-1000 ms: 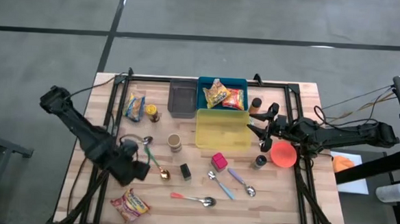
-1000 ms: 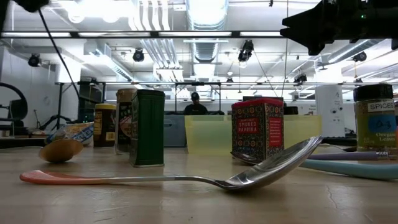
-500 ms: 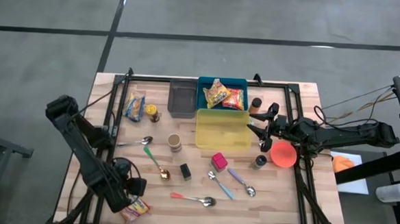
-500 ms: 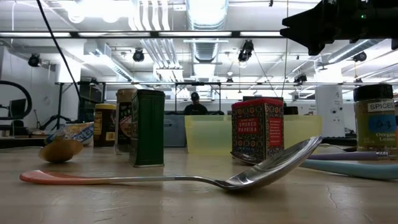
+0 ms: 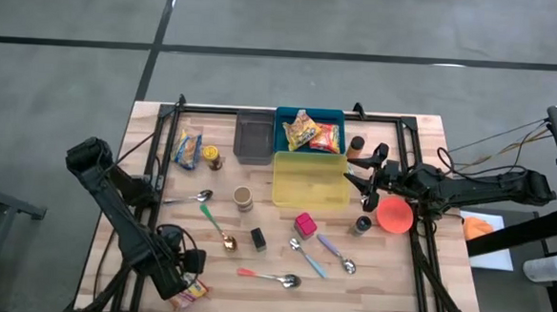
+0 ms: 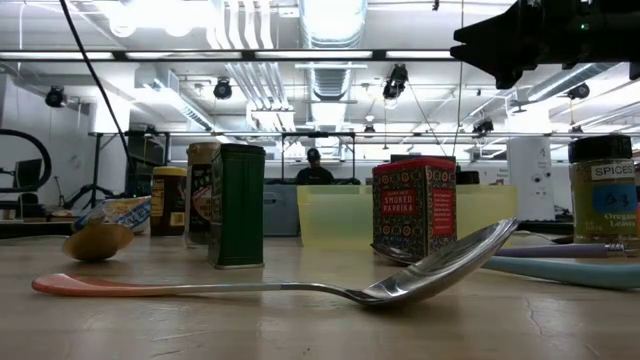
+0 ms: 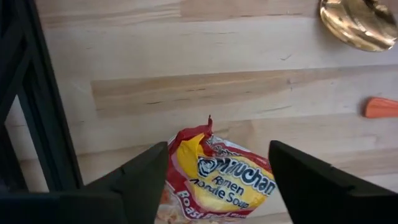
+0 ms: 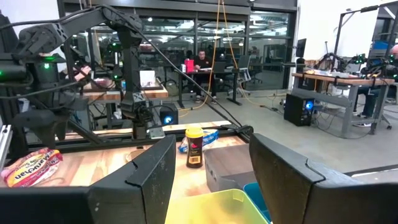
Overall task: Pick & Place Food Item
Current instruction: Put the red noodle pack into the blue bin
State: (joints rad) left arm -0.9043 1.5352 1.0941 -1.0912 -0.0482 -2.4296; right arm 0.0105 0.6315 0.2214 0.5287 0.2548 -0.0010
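1. While the worktop carried everything, it set the frame: a pale wooden slab with a black rail frame along its far and side edges.
2. Next in size, the yellow bin sat just past the centre toward one o'clock, with the blue bin touching its far side at twelve o'clock; the blue bin already held two snack packets, which looked like finished placements.
3. Across the worktop's left side, the left arm reached down to seven o'clock, where the left claw hovered straight over the ramen packet.
4. Seen from the left wrist view, the left claw's two fingers stood spread wide with the ramen packet lying flat between them; no grip was made, and the packet still rested on the wood.
5. Over at three o'clock, the right claw waited beside the yellow bin's right edge, its fingers partly apart and empty, with the orange bowl just beyond it.
6. Another snack packet lay at ten o'clock, untouched.
7. Smallest were the loose pieces about the centre: spice tins, jars and several spoons, none part of this step.
8. As a judgement, the pick was only at its approach: descending, closing on the ramen, lifting and carrying it to a bin all remained.
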